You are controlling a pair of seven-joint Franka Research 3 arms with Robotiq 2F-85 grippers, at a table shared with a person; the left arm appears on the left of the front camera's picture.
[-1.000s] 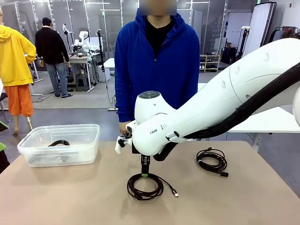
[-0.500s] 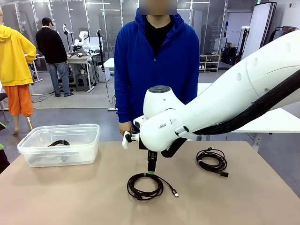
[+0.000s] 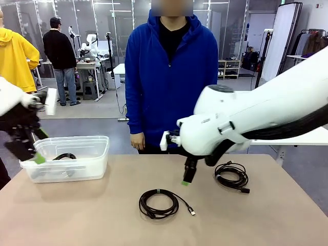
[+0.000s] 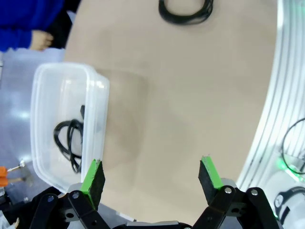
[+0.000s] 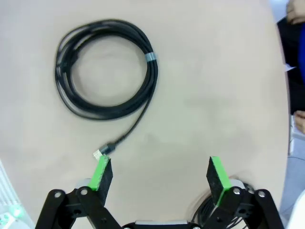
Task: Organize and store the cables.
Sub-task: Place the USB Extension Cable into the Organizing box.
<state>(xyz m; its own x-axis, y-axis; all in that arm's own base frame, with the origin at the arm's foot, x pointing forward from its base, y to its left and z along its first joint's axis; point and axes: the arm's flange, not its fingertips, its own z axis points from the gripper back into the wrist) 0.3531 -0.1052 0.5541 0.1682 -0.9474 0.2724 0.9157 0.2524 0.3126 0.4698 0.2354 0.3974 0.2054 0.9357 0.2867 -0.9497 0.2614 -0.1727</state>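
Three cables show. One coiled cable [image 3: 158,203] with a loose plug end lies on the table's middle; the right wrist view has this cable [image 5: 106,69] ahead of the fingers. A second cable [image 3: 231,176] lies at the right. The third cable [image 3: 64,156] rests in the clear plastic container [image 3: 97,154]. My right gripper [image 3: 186,179] hangs open and empty above the table, between the two loose coils; in its own view the right gripper [image 5: 159,175] stands wide apart. My left gripper [image 3: 37,154] is open by the container's near-left corner, and the left gripper [image 4: 151,175] holds nothing.
A person in a blue hoodie stands at the far edge, one hand [image 3: 136,141] hanging near the table. In the left wrist view the container [image 4: 97,90] lies left of bare tabletop, with the middle coil [image 4: 186,12] at the top. Other people stand far off.
My right gripper has lifted off the middle coil and moved right, leaving the coil on the table. My left arm has come into view beside the container.
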